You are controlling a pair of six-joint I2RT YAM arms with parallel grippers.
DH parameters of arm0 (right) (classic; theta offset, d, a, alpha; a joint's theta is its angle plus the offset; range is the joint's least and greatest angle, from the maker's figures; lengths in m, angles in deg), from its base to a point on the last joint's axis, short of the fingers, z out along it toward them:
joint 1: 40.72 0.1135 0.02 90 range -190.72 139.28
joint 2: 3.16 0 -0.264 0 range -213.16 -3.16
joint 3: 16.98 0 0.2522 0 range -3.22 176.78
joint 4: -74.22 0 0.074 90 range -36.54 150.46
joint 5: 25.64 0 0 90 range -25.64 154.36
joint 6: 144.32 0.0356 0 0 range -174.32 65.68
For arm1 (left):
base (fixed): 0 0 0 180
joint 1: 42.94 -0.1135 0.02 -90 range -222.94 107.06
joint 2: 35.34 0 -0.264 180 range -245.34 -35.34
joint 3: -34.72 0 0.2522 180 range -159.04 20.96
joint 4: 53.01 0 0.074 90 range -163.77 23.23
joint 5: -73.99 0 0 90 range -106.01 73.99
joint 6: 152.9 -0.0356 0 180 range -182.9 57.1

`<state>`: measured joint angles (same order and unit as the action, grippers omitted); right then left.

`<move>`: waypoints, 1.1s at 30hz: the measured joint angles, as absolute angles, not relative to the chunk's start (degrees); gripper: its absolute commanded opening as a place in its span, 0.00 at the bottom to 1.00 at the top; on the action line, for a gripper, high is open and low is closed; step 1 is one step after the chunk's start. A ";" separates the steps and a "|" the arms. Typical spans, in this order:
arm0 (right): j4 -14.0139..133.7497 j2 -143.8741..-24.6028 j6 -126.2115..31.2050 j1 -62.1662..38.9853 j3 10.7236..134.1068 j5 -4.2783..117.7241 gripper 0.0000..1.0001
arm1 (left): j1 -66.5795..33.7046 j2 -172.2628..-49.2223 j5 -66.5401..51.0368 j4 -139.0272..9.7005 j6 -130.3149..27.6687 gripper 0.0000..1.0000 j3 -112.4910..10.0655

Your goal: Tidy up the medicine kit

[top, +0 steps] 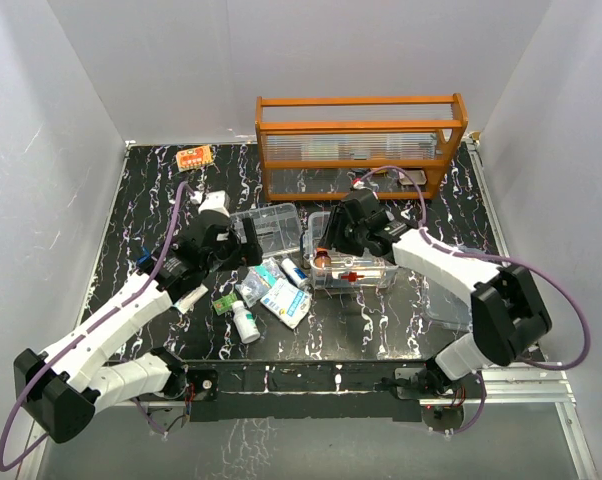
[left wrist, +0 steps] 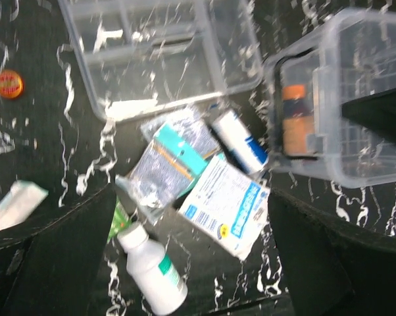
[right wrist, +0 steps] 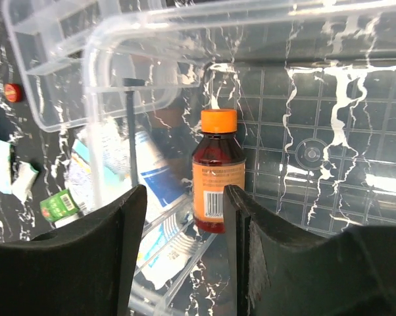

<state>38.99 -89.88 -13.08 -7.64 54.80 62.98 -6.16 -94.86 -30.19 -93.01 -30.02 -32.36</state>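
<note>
The medicine kit's clear box (top: 356, 268) with a red cross sits mid-table; its divided tray (top: 266, 228) lies just left of it. Inside the box is an amber bottle (right wrist: 218, 172) with an orange cap. My right gripper (right wrist: 185, 197) is at the box's left end (top: 323, 240), open, the bottle just beyond its fingertips and not gripped. My left gripper (left wrist: 190, 197) hovers wide open over loose supplies: a white bottle (left wrist: 152, 270), a blue-and-white sachet (left wrist: 227, 207), a foil packet (left wrist: 162, 168) and a blue-white tube (left wrist: 241, 141). The tray (left wrist: 158, 52) and box (left wrist: 343, 99) show above them.
An orange wooden rack (top: 361, 140) stands at the back. An orange blister pack (top: 194, 156) lies at the back left. A white tube (top: 191, 297) and a green packet (top: 223, 304) lie near the left arm. An orange cap (left wrist: 8, 83) lies left of the tray.
</note>
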 measured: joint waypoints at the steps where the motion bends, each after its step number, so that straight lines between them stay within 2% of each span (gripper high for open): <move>1: 38.70 -88.61 -13.08 -7.64 54.87 63.46 0.49 | -6.23 -94.86 -30.12 -94.54 -28.80 0.99 -31.97; 5: 37.85 -84.45 -13.26 -7.62 55.24 65.36 0.51 | -6.40 -93.99 -28.83 -99.61 -24.10 0.97 -28.89; 13: 36.23 -77.44 -13.17 -7.62 55.17 68.00 0.53 | -6.42 -89.55 -25.60 -107.76 -12.80 0.82 -22.31; 22: 34.75 -73.44 -12.63 -7.62 55.06 69.45 0.55 | -6.45 -92.55 -19.13 -107.74 -5.80 0.78 -16.41; 28: 34.60 -71.86 -12.80 -7.62 54.67 70.60 0.56 | -6.45 -94.32 -18.01 -105.73 -4.91 0.65 -15.34; 33: 34.29 -70.62 -12.87 -7.62 53.58 71.41 0.56 | -6.45 -97.22 -17.73 -104.18 -4.82 0.59 -14.46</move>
<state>34.29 -70.62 -12.87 -7.62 53.58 71.41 -6.45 -97.22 -17.73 -104.18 -4.82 -14.46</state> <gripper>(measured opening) 0.555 0.620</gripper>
